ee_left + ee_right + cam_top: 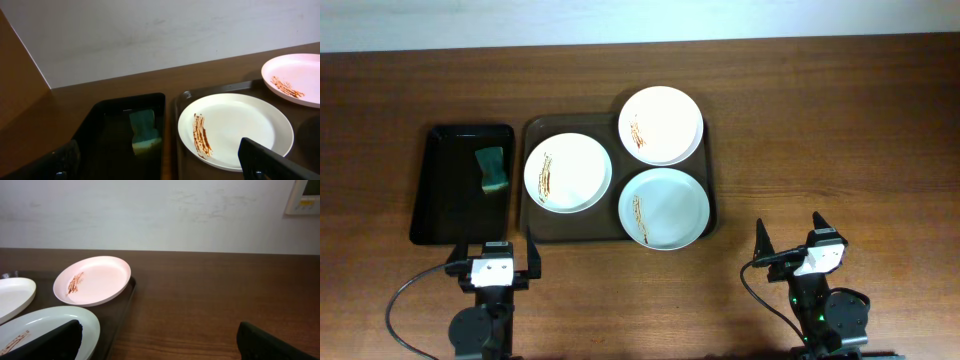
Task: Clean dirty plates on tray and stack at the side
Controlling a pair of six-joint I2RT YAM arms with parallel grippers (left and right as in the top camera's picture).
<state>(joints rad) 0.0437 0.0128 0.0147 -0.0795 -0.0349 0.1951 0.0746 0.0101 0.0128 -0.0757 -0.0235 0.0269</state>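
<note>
Brown tabletop (840,120), white wall behind. Tray (542,228), centre: three streaked plates (568,172), unstacked, presumably so each can be wiped. Black tray (445,200), left: sponge (492,168), waiting. Left tool (492,250), right tool (788,225): near edge, both spread, empty.

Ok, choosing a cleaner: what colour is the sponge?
The sponge is teal, yellowish underneath; left wrist view.

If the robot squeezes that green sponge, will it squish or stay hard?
Probably squishy: the sponge looks like soft foam with curved sides. Likely light, being small. It lies flat in the black tray, so it shouldn't roll.
</note>
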